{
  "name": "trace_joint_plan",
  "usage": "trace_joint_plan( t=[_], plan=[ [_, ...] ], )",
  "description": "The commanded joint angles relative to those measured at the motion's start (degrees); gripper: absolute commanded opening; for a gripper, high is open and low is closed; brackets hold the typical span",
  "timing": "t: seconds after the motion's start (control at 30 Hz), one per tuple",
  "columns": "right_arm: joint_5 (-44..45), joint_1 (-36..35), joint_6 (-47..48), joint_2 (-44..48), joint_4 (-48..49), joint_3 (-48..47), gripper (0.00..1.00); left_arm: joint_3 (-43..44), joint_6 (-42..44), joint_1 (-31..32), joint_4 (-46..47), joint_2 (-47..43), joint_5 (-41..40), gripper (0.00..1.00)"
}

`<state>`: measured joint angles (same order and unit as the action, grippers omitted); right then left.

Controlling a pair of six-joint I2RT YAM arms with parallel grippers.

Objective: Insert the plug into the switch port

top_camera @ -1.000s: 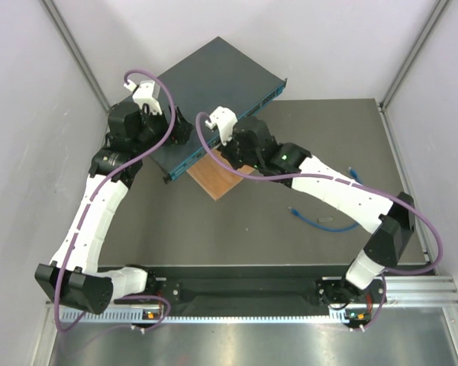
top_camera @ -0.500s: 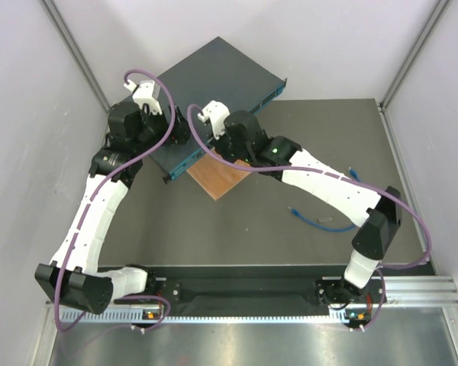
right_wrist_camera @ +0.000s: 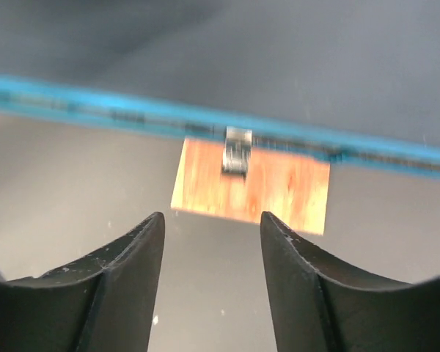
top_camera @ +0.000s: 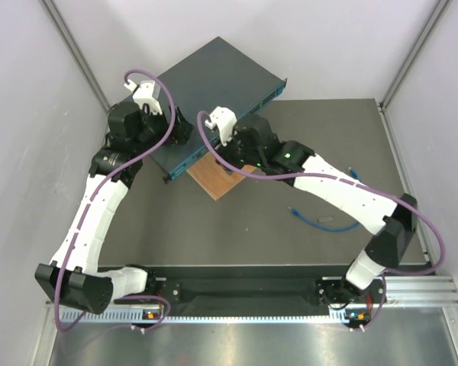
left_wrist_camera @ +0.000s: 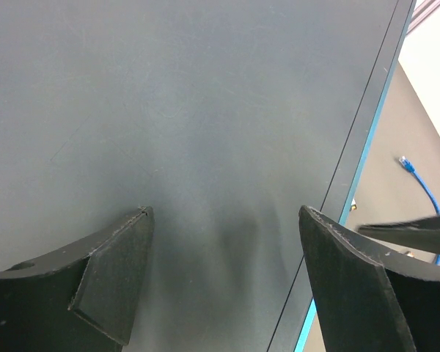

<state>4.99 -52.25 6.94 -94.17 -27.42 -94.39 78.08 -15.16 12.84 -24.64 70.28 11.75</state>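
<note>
The switch [top_camera: 214, 80] is a dark teal box at the back, with its blue front face [right_wrist_camera: 95, 105] blurred in the right wrist view. My left gripper [top_camera: 175, 136] hangs open over the switch's top [left_wrist_camera: 205, 110], fingers [left_wrist_camera: 110, 271] wide apart and nothing between them. My right gripper [right_wrist_camera: 213, 271] is open and empty, a short way in front of the blue face. The plug, a small grey piece [right_wrist_camera: 237, 150], sits at that face; no cable shows on it. A thin blue cable lies on the table, away from both grippers.
An orange-brown wooden square [top_camera: 214, 181] lies under the switch's front edge, also in the right wrist view [right_wrist_camera: 286, 191]. The other end of the thin blue cable [top_camera: 356, 177] lies near the table's right edge. Thick purple cables loop over both arms. White walls close in on both sides.
My right gripper pushed toward the switch's front, then drew back a little, and its jaws have opened. The left arm has not moved.
</note>
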Motion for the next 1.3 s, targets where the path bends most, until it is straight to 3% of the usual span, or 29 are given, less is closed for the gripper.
trace_joint_plan(
  t=[0.0, 0.1, 0.23, 0.33, 0.57, 1.1, 1.27],
  plan=[
    [-4.7, 2.3, 1.7, 6.2, -0.8, 3.2, 0.55, -1.4, -1.2, 0.0, -1.8, 0.6, 1.4, 0.84],
    [-8.7, 4.2, 2.0, 8.4, -1.9, 6.8, 0.52, -1.4, -1.2, 0.0, -1.9, 0.6, 1.3, 0.84],
    [-11.1, 6.5, 1.1, 8.9, -1.4, 7.6, 0.33, -1.3, -1.1, 0.0, -1.7, 0.6, 1.6, 0.84],
    [-13.2, 6.6, -0.2, 7.3, -1.1, 5.3, 0.28, -1.6, -1.1, 0.0, -1.5, 0.6, 1.6, 0.83],
    [-15.4, 6.3, -3.6, 2.4, -0.4, -0.5, 0.26, -1.6, -1.0, 0.0, -1.3, 0.4, 1.7, 0.83],
    [-11.7, 5.1, -4.7, -3.6, 1.5, -7.3, 0.20, -1.7, -1.4, -0.1, -1.1, 0.2, 1.8, 0.82],
    [-9.7, 5.0, -5.6, -4.4, 3.3, -7.4, 0.13, -2.0, -1.4, -0.1, -0.8, 0.1, 1.7, 0.82]
  ],
)
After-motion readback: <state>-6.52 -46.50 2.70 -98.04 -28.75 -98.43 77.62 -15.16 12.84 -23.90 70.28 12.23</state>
